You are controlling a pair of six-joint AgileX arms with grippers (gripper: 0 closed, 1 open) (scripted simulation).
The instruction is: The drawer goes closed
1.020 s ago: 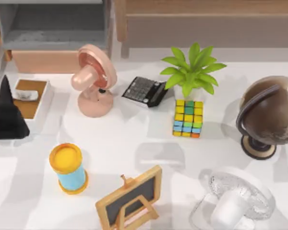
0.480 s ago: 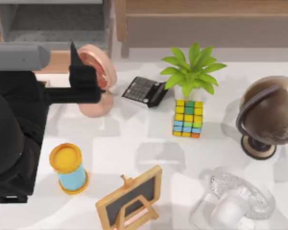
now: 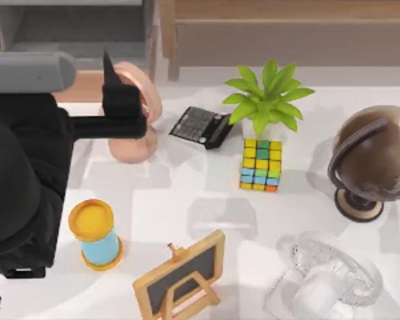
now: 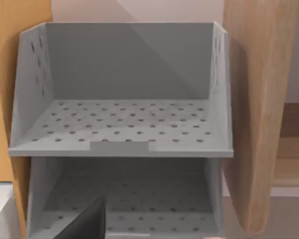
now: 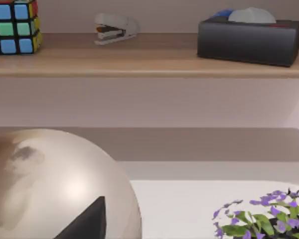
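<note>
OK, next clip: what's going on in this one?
The left arm has swung in over the top view's left side, its gripper reaching toward the grey drawer unit at the back left, above the pink fan. Its wrist camera faces the unit head on: the upper drawer sits pulled out, not yet pushed in, and nothing touches it. The right arm's wrist camera looks past the globe toward a shelf.

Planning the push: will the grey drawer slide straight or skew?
The grey drawer looks like stiff perforated sheet, so it probably won't flex. It holds nothing, so it is likely light. Pushed at its centre lip, it should slide straight; off-centre may skew.
</note>
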